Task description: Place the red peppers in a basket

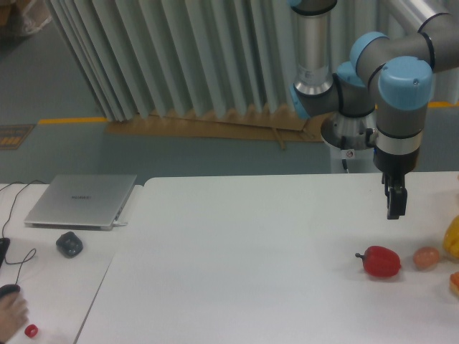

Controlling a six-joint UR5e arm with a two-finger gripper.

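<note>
The red pepper (381,261) lay on its side on the white table (237,251), toward the right end, with its long axis running roughly left to right and its short dark stem pointing left. Just to its right sat a small tan-orange egg-shaped item (426,258), apart from the pepper, and beyond that a yellow item (452,239) was cut off by the right edge. The gripper (395,203) hung above the table, up and slightly right of the pepper, touching nothing; its fingers pointed down and looked close together, but whether they were clenched or released could not be told. A closed laptop (81,201) rested on the table's far left.
</note>
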